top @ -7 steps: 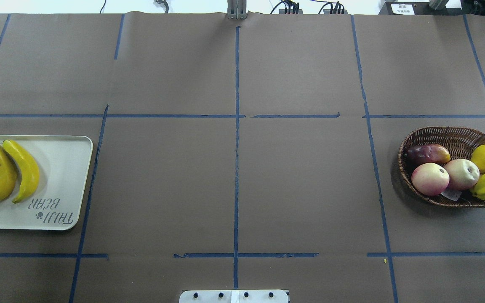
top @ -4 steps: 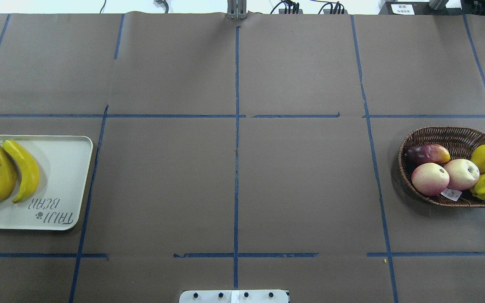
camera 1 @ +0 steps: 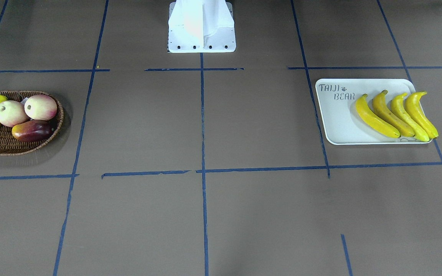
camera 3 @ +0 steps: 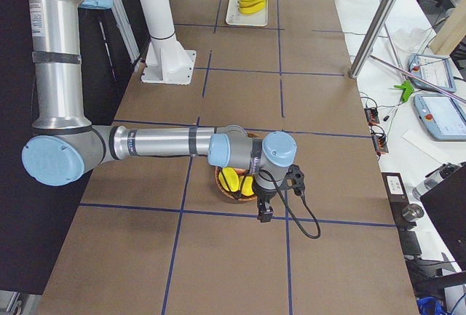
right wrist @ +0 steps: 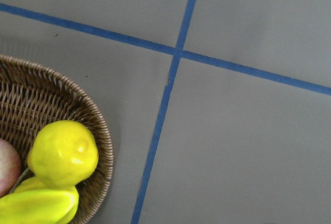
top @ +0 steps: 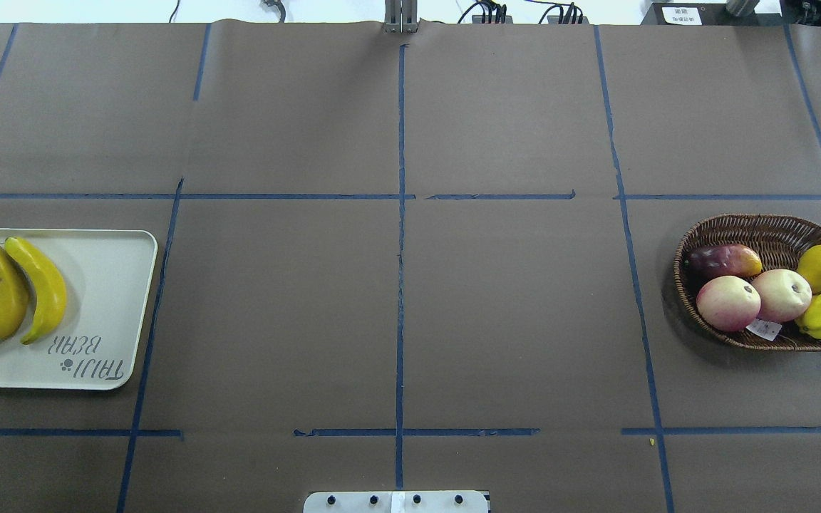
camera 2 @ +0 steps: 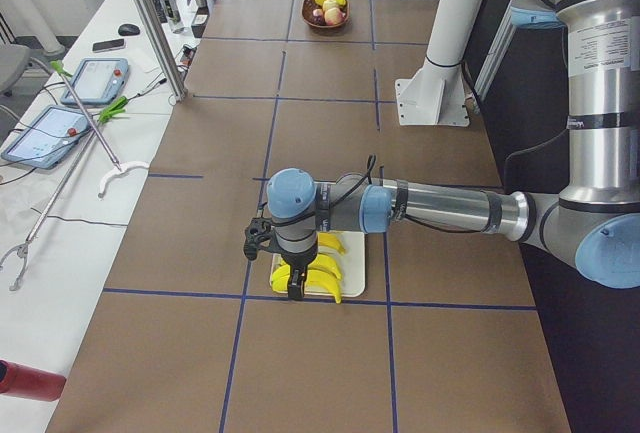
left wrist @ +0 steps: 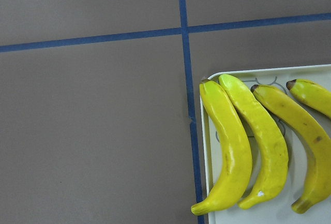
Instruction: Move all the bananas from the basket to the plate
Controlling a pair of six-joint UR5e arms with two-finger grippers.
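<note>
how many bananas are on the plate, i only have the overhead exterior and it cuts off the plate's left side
observer: four. the front-facing view shows all four bananas lying side by side on the plate
operator: where's the left gripper, i see no arms at all
observer: in the exterior left view the left gripper hangs over the bananas on the plate. it's open
operator: and the right one
observer: in the exterior right view the right gripper hangs just past the rim of the basket, not over its middle. it's open too
</note>
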